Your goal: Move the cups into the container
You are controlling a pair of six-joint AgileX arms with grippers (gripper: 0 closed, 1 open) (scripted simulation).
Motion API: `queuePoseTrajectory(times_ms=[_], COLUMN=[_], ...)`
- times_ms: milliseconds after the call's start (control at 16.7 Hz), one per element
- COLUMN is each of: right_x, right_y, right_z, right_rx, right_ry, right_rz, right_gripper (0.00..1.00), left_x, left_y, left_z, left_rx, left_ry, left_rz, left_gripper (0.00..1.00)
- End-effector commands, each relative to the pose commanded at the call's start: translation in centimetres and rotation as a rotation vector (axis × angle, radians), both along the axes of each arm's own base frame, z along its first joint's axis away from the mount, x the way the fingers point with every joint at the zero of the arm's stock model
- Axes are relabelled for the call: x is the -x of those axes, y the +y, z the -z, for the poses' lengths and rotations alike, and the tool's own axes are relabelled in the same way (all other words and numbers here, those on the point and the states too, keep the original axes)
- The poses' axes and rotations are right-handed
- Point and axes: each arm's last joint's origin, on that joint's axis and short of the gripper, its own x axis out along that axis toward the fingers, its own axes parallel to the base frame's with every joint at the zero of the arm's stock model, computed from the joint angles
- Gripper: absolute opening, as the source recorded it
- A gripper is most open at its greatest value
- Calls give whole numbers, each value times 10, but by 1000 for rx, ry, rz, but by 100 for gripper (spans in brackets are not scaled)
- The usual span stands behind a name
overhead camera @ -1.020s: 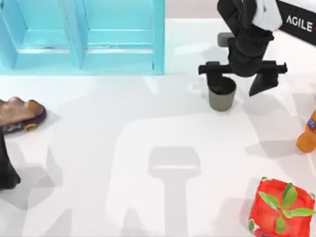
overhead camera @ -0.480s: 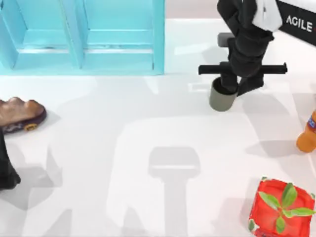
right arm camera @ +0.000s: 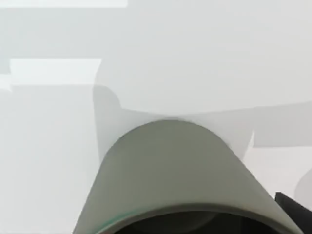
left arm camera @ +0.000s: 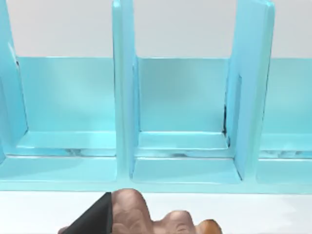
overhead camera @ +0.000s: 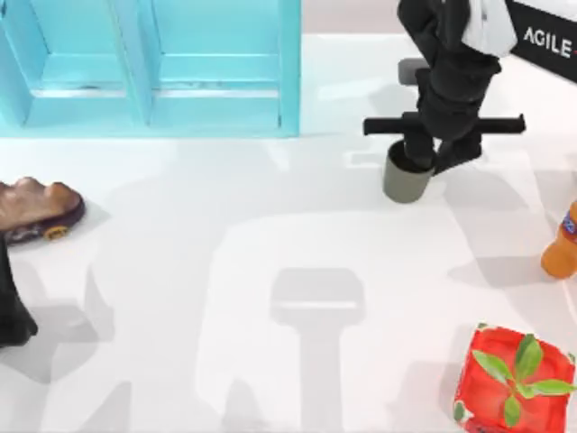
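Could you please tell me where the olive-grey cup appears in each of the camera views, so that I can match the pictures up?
Top view: the olive-grey cup stands right of centre near the table's far side, the right claw closed on its rim.
Left wrist view: not in it; it faces the blue container.
Right wrist view: the cup sits large in the near foreground.
Shared landmark: the white table under the cup in the top and right wrist views.

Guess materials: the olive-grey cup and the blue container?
Olive-grey cup, with the right gripper shut on its rim: looks like matte plastic or glazed ceramic, with an even colour and no glare. Blue container: probably glossy plastic, judging by soft highlights on its dividers. This is a render, so both are guesses.
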Motion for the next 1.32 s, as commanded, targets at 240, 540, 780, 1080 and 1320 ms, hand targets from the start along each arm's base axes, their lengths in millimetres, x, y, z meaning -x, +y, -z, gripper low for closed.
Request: queuePoseTrajectory(times_ms=[240, 540, 780, 1080, 1320], right_x=[-6, 1, 1, 13, 57], right_y=[-37, -95, -97, -149, -248], right_z=[-39, -92, -96, -111, -129], right_rx=[-3, 4, 4, 14, 37], right_ry=[-8, 12, 6, -8, 3], right_rz=[-1, 0, -3, 1, 4], right_gripper=[0, 0, 0, 0, 0], left_x=[0, 0, 0, 0, 0], left_y=[0, 0, 0, 0, 0], left_z=[0, 0, 0, 0, 0], left_rx=[0, 0, 0, 0, 0], left_ry=[0, 0, 0, 0, 0], left_rz=[0, 0, 0, 0, 0], left_gripper=[100, 100, 100, 100, 100])
